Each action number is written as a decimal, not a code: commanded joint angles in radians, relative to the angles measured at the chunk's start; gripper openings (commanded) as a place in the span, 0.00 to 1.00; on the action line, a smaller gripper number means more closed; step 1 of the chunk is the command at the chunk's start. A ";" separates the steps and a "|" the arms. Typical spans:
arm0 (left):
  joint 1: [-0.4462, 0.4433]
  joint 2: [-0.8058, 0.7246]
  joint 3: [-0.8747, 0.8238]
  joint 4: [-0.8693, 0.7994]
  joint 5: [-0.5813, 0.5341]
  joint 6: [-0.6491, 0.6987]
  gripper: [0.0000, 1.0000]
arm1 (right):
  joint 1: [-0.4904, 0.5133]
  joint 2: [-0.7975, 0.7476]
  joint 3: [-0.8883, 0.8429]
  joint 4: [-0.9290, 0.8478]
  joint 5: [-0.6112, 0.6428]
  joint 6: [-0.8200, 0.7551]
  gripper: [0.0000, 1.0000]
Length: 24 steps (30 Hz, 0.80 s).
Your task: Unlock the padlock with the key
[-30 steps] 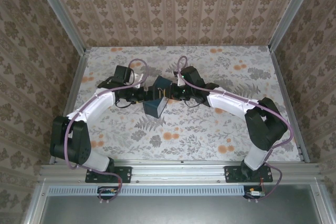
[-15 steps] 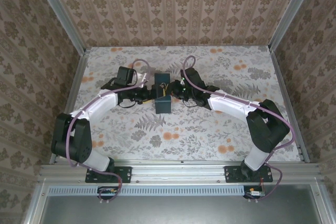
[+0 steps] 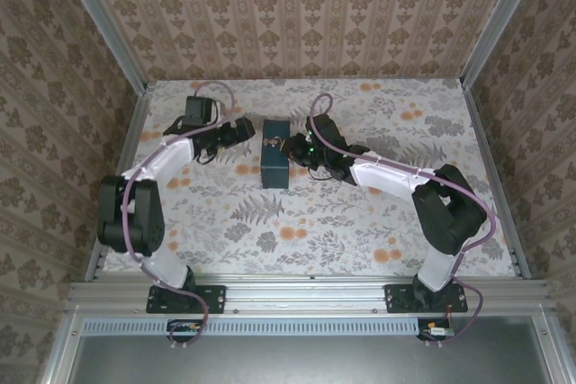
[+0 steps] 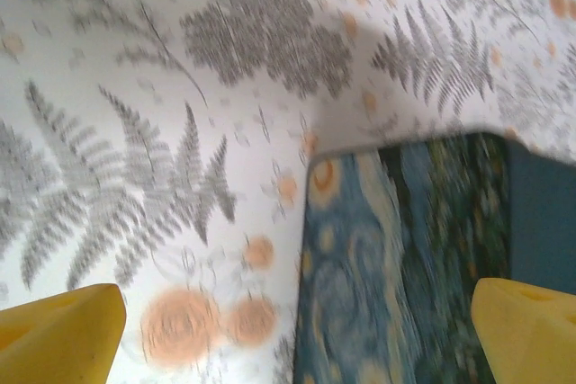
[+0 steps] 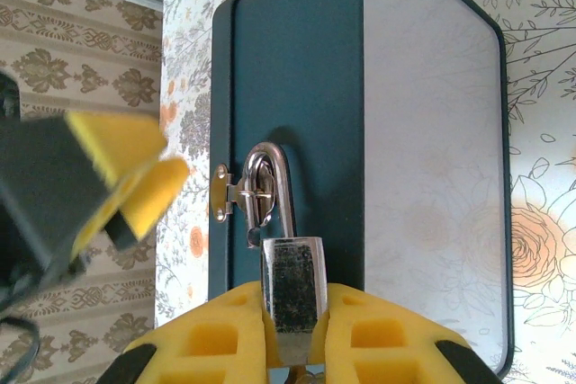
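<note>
Left gripper (image 3: pixel 241 129) now off blue box (image 3: pixel 275 166)

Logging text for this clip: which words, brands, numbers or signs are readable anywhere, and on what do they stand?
No text can be read.
The padlock, clamped between the right fingers, shows a dark face with no legible stamp.
The blue box carries only painted swirls.
The tablecloth and the wallpaper bear patterns and no lettering.
</note>
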 commanded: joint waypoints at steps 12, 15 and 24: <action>-0.053 0.362 0.445 -0.067 0.051 0.062 1.00 | 0.007 -0.045 0.002 -0.036 -0.009 -0.079 0.00; -0.084 0.374 0.453 -0.115 0.075 0.109 1.00 | 0.004 -0.043 0.009 -0.050 0.007 -0.092 0.00; -0.093 0.347 0.383 -0.163 0.115 0.114 1.00 | 0.004 -0.018 0.088 -0.095 0.045 -0.091 0.00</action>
